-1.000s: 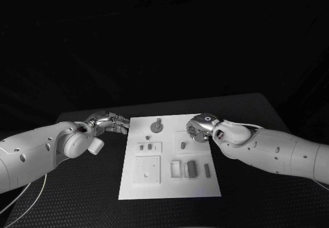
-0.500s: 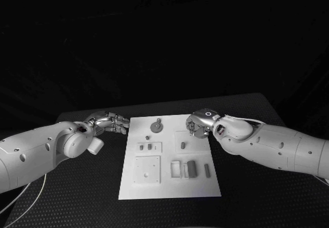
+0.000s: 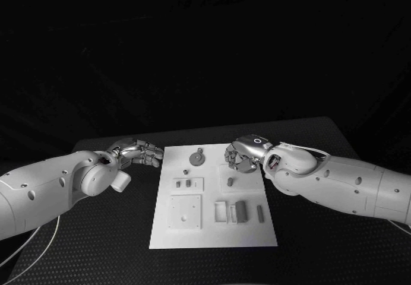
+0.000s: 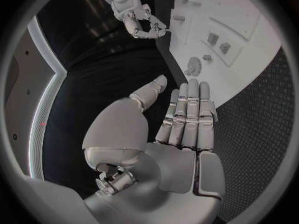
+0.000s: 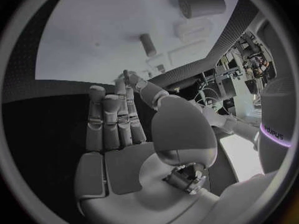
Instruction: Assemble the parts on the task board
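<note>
A carrying step is judged underway: the right hand [image 3: 242,157], fingers curled in a pinch with the thumb, holding a part, hovers at the board's [image 3: 248,234] two o'clock corner beside the round part [image 3: 196,158]. Placing the held part is needed next. The left hand [image 3: 137,153], flat and empty, waits at ten o'clock.

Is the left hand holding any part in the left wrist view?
No. The left hand lies flat with its fingers straight and nothing in them, beside the task board.
</note>
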Controlling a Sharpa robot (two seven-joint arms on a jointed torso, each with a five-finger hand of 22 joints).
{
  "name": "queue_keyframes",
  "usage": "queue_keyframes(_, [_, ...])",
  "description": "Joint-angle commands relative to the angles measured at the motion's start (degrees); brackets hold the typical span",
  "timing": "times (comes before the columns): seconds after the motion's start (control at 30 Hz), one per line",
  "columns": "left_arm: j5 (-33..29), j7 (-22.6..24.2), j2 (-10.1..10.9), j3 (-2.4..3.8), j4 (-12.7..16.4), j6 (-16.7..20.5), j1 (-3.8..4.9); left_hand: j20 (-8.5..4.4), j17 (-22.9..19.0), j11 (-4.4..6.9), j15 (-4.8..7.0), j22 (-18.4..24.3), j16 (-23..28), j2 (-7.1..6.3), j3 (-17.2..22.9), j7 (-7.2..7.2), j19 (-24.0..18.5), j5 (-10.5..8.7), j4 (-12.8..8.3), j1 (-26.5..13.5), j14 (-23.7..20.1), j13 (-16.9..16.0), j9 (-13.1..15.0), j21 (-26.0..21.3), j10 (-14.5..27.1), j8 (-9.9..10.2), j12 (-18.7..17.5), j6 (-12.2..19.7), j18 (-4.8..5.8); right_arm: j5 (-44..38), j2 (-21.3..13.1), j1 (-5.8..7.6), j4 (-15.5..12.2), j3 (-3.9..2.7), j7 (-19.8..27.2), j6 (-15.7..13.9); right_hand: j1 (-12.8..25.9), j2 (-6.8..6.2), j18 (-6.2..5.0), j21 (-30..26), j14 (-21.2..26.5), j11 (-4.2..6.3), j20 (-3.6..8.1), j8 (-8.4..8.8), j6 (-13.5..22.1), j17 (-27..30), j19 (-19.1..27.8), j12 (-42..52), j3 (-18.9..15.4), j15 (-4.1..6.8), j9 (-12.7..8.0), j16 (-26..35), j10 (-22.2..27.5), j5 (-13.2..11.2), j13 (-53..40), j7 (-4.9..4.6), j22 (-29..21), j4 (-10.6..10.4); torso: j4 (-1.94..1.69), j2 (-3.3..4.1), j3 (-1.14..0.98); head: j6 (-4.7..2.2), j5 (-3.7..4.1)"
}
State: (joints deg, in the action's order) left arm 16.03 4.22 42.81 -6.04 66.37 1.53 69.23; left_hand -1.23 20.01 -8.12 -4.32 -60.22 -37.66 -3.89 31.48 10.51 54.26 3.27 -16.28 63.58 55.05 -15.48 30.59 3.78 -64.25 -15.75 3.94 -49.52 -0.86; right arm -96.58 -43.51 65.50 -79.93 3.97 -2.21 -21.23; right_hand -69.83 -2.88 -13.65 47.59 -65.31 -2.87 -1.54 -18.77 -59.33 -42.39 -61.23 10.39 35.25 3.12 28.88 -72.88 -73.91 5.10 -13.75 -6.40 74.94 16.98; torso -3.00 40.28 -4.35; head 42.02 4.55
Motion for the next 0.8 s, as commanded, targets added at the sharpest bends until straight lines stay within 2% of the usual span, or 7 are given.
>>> queue_keyframes(0.03, [0.12, 0.39, -0.11, 0.05, -0.01, 0.47, 0.05, 0.24, 0.10, -0.07, -0.37, 0.10, 0.29, -0.18, -0.26, 0.01, -0.16, 0.25, 0.05, -0.49, 0.09, 0.06, -0.08, 0.08, 0.30, 0.26, -0.14, 0.49, -0.19, 5.18, 0.86, -0.01, -1.26, -0.04, 3.93, -5.42, -0.48, 0.03, -1.35, 0.16, 0.00, 0.06, 0.32, -0.25, -0.43, -0.08, 0.09, 0.04, 0.08, 0.36, 0.06, -0.19, -0.28, 0.38, -0.04, 0.11, 0.95, -0.12, -0.09, -0.01, 0.06, 0.04, -0.77])
queue_keyframes(0.3, [0.12, 0.50, -0.64, 0.05, -0.45, 1.24, 0.05, 0.25, 0.18, -0.09, -0.37, 0.13, 0.34, -0.19, -0.27, 0.02, -0.16, 0.25, 0.07, -0.53, 0.11, 0.09, -0.07, 0.08, 0.36, 0.27, -0.13, 0.52, -0.19, 7.42, 4.04, -0.16, -2.03, -0.04, 5.26, -5.45, -0.46, 0.18, -1.35, 0.07, 0.07, 0.02, 0.34, -0.18, -0.27, -0.09, 0.11, -0.13, 0.13, 0.34, 0.06, -0.01, -0.16, 0.39, -0.08, 0.06, 0.90, -0.11, -0.04, -0.02, 0.13, 0.07, -2.96])
queue_keyframes(0.47, [-0.22, 1.41, -0.85, 0.05, -0.59, 2.86, 0.05, 0.24, 0.25, -0.07, -0.36, 0.16, 0.38, -0.18, -0.26, 0.01, -0.14, 0.26, 0.08, -0.55, 0.13, 0.09, -0.06, 0.09, 0.32, 0.23, -0.08, 0.49, -0.19, 7.60, 6.37, -1.24, -1.52, -0.04, 5.30, -4.27, -0.41, 0.31, -1.35, -0.03, 0.13, -0.02, 0.33, -0.13, -0.15, -0.10, 0.18, -0.26, 0.15, 0.30, 0.06, 0.12, -0.06, 0.39, -0.11, 0.01, 0.87, -0.10, 0.00, -0.01, 0.14, 0.25, -4.82])
queue_keyframes(0.57, [-0.86, 2.14, -0.95, 0.05, -0.67, 4.50, 0.06, 0.23, 0.39, 0.01, -0.33, 0.22, 0.47, -0.20, -0.24, -0.05, -0.13, 0.26, 0.07, -0.55, 0.18, 0.07, -0.01, 0.09, 0.14, 0.13, 0.04, 0.35, -0.20, 7.14, 7.83, -2.03, -0.67, -0.02, 5.41, -3.91, -0.39, 0.35, -1.35, -0.05, 0.15, -0.03, 0.33, -0.11, -0.11, -0.11, 0.20, -0.30, 0.15, 0.29, 0.06, 0.16, -0.04, 0.39, -0.13, 0.00, 0.86, -0.09, -0.01, -0.01, 0.21, 0.39, -5.38])
queue_keyframes(0.6, [-0.96, 2.40, -0.99, 0.05, -0.66, 5.06, 0.06, 0.23, 0.43, 0.04, -0.33, 0.24, 0.51, -0.22, -0.24, -0.07, -0.12, 0.25, 0.07, -0.56, 0.18, 0.07, 0.01, 0.09, 0.07, 0.09, 0.07, 0.31, -0.20, 6.34, 8.33, -2.30, -0.37, 0.00, 5.56, -4.00, -0.39, 0.36, -1.35, -0.06, 0.16, -0.04, 0.33, -0.11, -0.10, -0.12, 0.21, -0.31, 0.15, 0.28, 0.06, 0.17, -0.03, 0.39, -0.13, 0.00, 0.86, -0.09, 0.01, -0.01, 0.16, 0.47, -5.84])
queue_keyframes(0.77, [-1.39, 3.23, -1.30, 0.04, -0.46, 6.95, 0.07, 0.21, 0.64, 0.15, -0.31, 0.32, 0.66, -0.27, -0.20, -0.17, -0.10, 0.27, 0.07, -0.55, 0.23, 0.04, 0.07, 0.10, -0.19, -0.05, 0.19, 0.11, -0.19, 4.21, 9.94, -3.83, 0.33, 0.27, 5.88, -3.89, -0.40, 0.40, -1.35, -0.09, 0.18, -0.05, 0.33, -0.09, -0.06, -0.13, 0.23, -0.36, 0.15, 0.27, 0.07, 0.22, -0.01, 0.39, -0.15, -0.02, 0.86, -0.08, -0.11, 0.01, 0.14, 1.30, -7.94])
queue_keyframes(0.8, [-1.45, 3.25, -1.35, 0.04, -0.46, 7.11, 0.08, 0.21, 0.66, 0.16, -0.31, 0.32, 0.68, -0.29, -0.19, -0.18, -0.09, 0.27, 0.06, -0.54, 0.24, 0.04, 0.07, 0.10, -0.22, -0.06, 0.20, 0.09, -0.20, 4.14, 10.12, -3.99, 0.45, 0.35, 5.89, -3.75, -0.40, 0.40, -1.35, -0.10, 0.18, -0.05, 0.33, -0.09, -0.05, -0.13, 0.24, -0.36, 0.15, 0.27, 0.07, 0.22, -0.01, 0.39, -0.16, -0.02, 0.86, -0.08, -0.08, 0.01, 0.12, 1.39, -8.10])
